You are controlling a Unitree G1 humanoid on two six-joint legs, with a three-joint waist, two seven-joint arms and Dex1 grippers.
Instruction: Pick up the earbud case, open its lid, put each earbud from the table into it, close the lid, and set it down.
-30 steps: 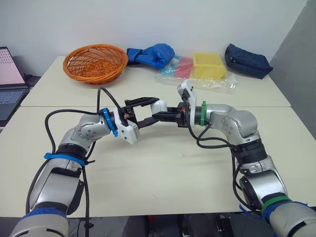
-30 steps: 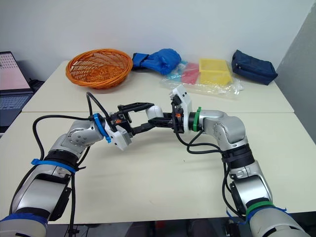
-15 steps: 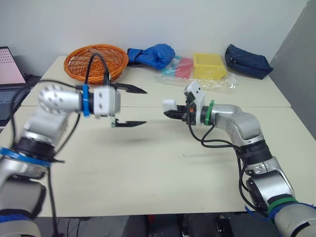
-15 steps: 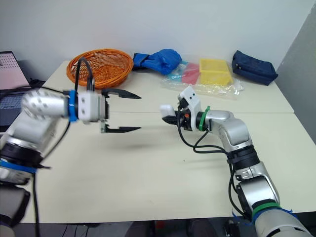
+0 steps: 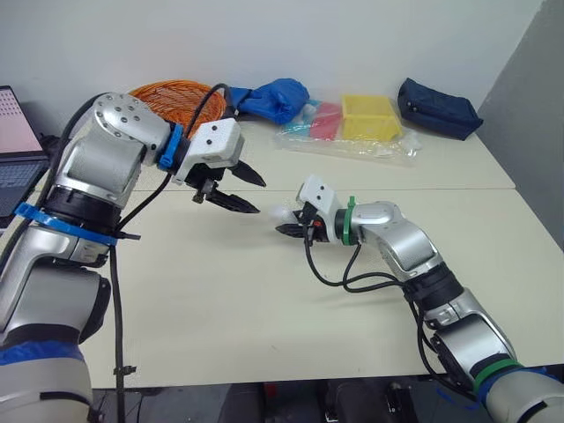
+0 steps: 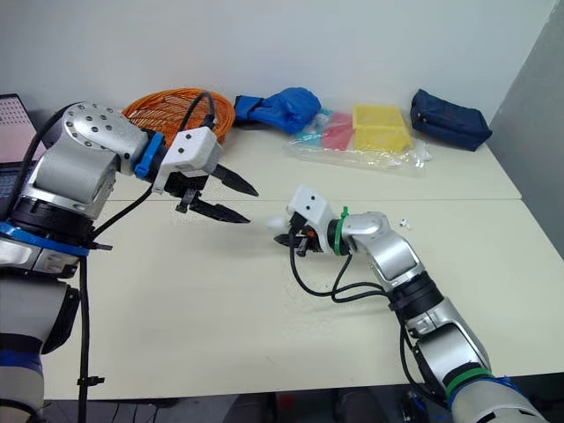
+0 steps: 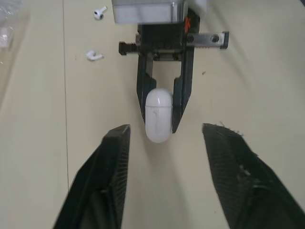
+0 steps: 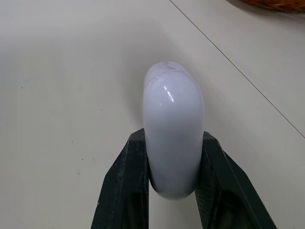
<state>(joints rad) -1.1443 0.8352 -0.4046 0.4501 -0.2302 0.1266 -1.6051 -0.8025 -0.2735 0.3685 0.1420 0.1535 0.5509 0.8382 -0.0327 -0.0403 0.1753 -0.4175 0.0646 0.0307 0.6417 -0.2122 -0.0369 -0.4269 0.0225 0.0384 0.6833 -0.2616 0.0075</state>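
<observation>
The white earbud case (image 5: 284, 217) has its lid closed and is clamped between the fingers of my right gripper (image 5: 289, 227), low over the middle of the table. The same case (image 8: 172, 138) bulges up between the two black fingers in the right wrist view. My left gripper (image 5: 261, 197) hangs open and empty above the table, to the left of the case (image 7: 158, 121) and pointing toward it. Two white earbuds (image 7: 94, 56) (image 7: 99, 11) lie on the table beyond the right arm; one earbud (image 6: 403, 222) sits near the table seam.
At the back of the far table are an orange basket (image 5: 167, 92), a blue bag (image 5: 275, 95), a yellow box (image 5: 370, 117) in clear plastic and a navy pouch (image 5: 438, 107). A laptop (image 5: 18, 132) stands at the far left.
My left gripper has left the case, swung up and to the left, and is still open but closing. My right gripper has carried the case down toward the tabletop.
</observation>
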